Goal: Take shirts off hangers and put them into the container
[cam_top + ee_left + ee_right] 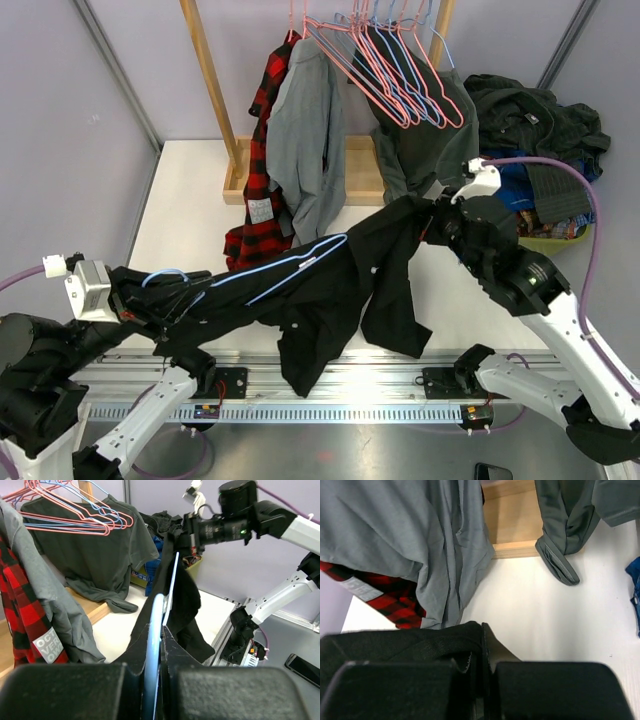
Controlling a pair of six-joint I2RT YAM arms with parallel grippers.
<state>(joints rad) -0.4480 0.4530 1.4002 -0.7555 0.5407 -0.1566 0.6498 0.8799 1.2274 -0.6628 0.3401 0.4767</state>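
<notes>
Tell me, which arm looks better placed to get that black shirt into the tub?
The right one. The right tool is shut on the black shirt, and the yellow-green tub sits on that side. The left tool pinches the blue hanger, farther from the tub, so it probably suits holding that back.

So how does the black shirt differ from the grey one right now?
Black shirt, on a blue hanger, is stretched near-level between left gripper and right gripper; grey shirt hangs down from the rack. Black shirt is gripped; grey shirt is untouched. Neither is in the container.
</notes>
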